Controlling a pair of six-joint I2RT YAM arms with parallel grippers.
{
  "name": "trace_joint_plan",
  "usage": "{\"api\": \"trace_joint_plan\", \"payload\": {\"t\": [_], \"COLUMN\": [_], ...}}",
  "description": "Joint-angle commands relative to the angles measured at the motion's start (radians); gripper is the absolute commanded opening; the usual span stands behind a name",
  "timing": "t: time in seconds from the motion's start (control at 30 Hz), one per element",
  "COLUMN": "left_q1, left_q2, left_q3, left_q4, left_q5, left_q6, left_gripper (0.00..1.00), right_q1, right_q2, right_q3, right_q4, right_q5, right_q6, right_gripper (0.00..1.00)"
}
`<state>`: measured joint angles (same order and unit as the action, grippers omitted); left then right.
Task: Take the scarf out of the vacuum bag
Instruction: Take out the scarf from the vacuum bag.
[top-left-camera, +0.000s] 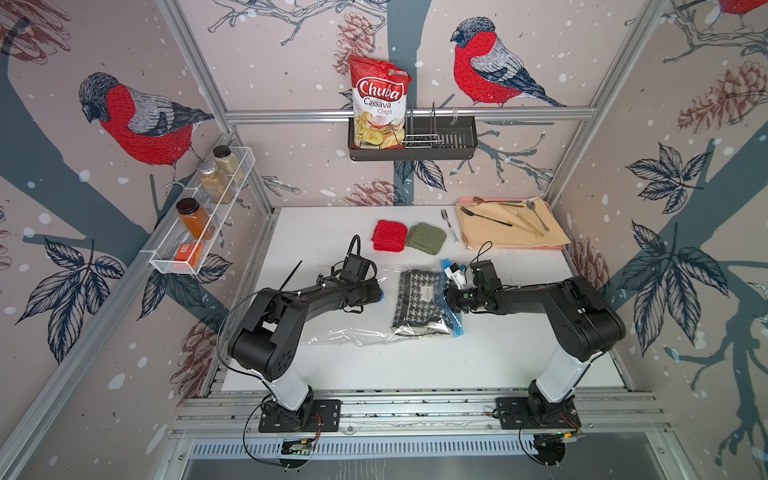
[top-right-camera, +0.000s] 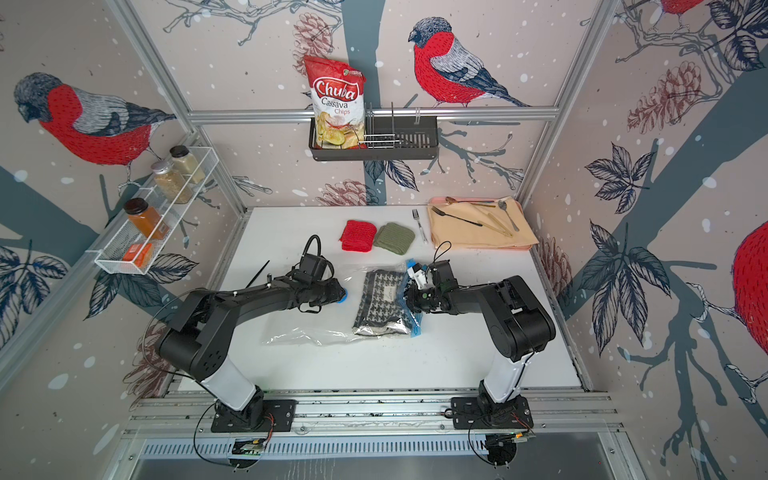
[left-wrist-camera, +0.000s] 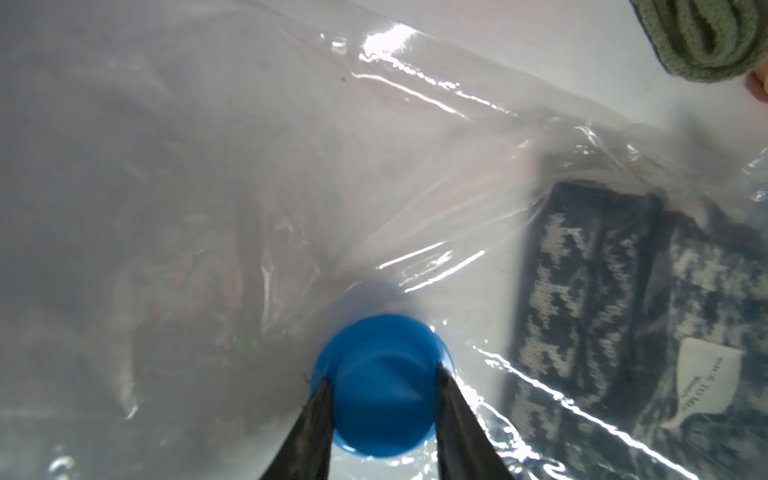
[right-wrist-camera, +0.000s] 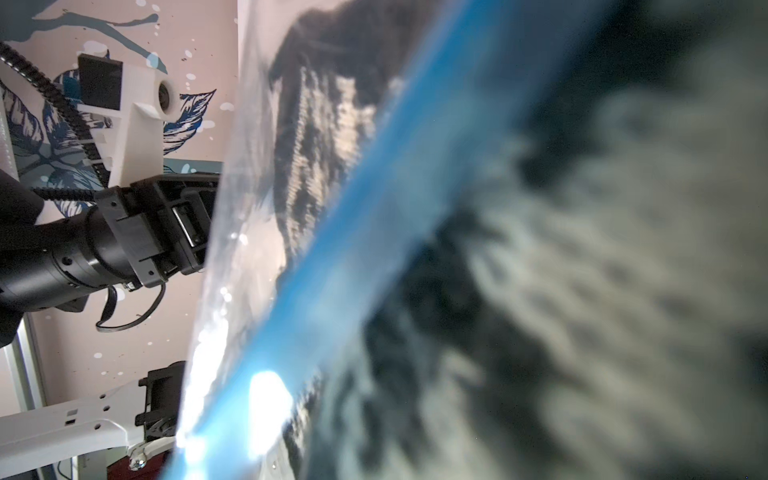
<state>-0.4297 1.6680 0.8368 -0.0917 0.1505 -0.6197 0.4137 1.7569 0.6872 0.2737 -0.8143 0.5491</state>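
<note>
Left wrist view: left gripper (left-wrist-camera: 382, 374) closed partway on the round blue valve cap (left-wrist-camera: 380, 386) of the vacuum bag (top-left-camera: 345, 334), one finger against each side of it. The film around the cap is slack and creased.

The scarf (top-left-camera: 417, 305) lies inside the bag at the end by the light-blue zip strip (top-left-camera: 456, 328), flat-folded, label up. The bag lies flat on the bench (top-left-camera: 415, 365).

Right gripper (top-left-camera: 448, 296) is at the bag's zip-strip edge, jaws all but closed. Blurred cloth fills the right wrist view, so I cannot tell whether it pinches cloth, film or both.

Handling, judged:
- **Scarf:** light and soft, likely to drape and unfold if lifted by one layer. Best taken by the whole folded edge nearest the zip strip.
- **Bag:** the film is slippery and clinging. The cap is the bag's one rigid hold for anchoring.
</note>
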Motion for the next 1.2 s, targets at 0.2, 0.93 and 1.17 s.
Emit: {"api": "trace_joint_plan", "payload": {"t": [0.2,0.93,1.17], "left_q1": [0.013,0.019,0.019], "left_q2": [0.022,0.015,0.012], "left_q3": [0.01,0.005,0.006], "left_q4": [-0.135,-0.156,-0.163], "left_q5": [-0.104,-0.15,-0.165], "left_q6": [0.004,0.01,0.007], "left_gripper": [0.1,0.1,0.11], "right_q1": [0.025,-0.043,-0.088], "right_q2": [-0.033,-0.066,-0.084], "right_q3": [-0.016,-0.117,-0.125], "right_q4": [-0.054,0.133,0.063], "right_q5": [0.01,-0.089,-0.026], "right_q6": [-0.06,0.082,0.073], "right_gripper": [0.0,0.0,0.0]}}
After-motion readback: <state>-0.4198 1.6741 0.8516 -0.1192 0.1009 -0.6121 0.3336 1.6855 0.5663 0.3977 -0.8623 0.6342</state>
